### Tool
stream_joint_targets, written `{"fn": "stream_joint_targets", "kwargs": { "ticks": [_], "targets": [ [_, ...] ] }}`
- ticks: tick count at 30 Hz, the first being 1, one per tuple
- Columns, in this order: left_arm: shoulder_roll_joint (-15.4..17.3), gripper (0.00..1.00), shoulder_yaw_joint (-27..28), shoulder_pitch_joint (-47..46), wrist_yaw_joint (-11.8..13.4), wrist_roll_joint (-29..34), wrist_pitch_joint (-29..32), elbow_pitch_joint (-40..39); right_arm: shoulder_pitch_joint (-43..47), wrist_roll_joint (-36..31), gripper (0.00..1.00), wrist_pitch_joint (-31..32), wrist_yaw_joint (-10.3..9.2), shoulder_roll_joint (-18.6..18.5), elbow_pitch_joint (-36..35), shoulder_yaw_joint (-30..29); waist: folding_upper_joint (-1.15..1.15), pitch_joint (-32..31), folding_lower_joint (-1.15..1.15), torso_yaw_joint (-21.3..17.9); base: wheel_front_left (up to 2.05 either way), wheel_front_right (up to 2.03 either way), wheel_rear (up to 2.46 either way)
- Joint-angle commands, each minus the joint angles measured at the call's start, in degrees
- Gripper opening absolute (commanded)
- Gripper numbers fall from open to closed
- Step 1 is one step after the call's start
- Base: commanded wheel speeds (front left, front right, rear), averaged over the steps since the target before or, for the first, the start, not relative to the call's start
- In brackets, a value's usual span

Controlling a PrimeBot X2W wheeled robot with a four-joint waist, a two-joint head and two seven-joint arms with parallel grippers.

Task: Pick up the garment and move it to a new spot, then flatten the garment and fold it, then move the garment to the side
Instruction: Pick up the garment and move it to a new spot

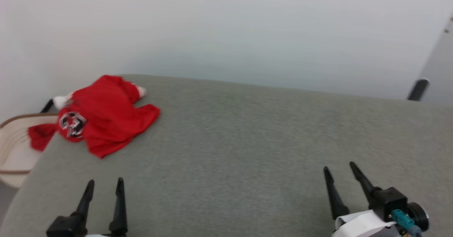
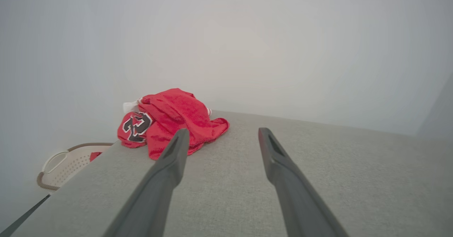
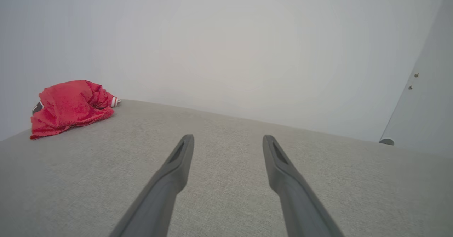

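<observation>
The garment (image 1: 102, 120) lies crumpled in a loose red heap at the far left corner of the grey fabric surface (image 1: 247, 141), close to the pale wall (image 1: 226, 28). Its black-and-white emblem faces up, white trim shows at the far side of the pile, and one red flap hangs over the left edge above a cream laundry basket (image 1: 14, 141) that stands beside the surface.

The left gripper (image 1: 106, 181) hovers at the near edge on the left with its two dark fingers spread apart and nothing between them. The right gripper (image 1: 338, 167) sits at the near edge on the right, likewise spread wide and empty, well apart from the jersey.

The task appears to be at its very beginning: the pick-up has not yet started and the cloth is untouched. The next move likely falls to the left arm, which is the nearer one. It would need to reach forward toward the far left corner, come down over a raised fold of the heap, and pinch enough fabric to lift the overhanging flap clear of the edge.
</observation>
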Motion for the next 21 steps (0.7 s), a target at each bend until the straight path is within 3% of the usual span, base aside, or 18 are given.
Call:
{"fn": "stream_joint_targets", "kwargs": {
  "ticks": [1, 12, 21],
  "targets": [
    [0.4, 1.0, 0.7, 0.3, 0.2, 0.0, 0.0, 0.5, 0.5, 0.7, 1.0, -0.3, 0.04, 0.1, 0.3, 1.1, 0.0, -1.7, 0.0, 5.3, 0.0, 0.0, 0.0],
    [1.6, 1.0, 3.1, 0.8, 1.3, -1.0, 0.1, 2.3, -1.4, 3.3, 1.0, -0.3, 0.03, 0.1, 1.3, 5.1, 0.0, -2.7, 0.0, 14.5, 0.0, 0.0, 0.0],
    [1.6, 1.0, 3.2, -0.9, 0.8, -4.6, 4.0, 1.5, -1.7, 3.6, 1.0, -0.3, 0.03, 0.1, 1.8, 5.9, 0.0, -1.6, 0.0, 15.9, 0.0, 0.0, 0.0]
  ]
}}
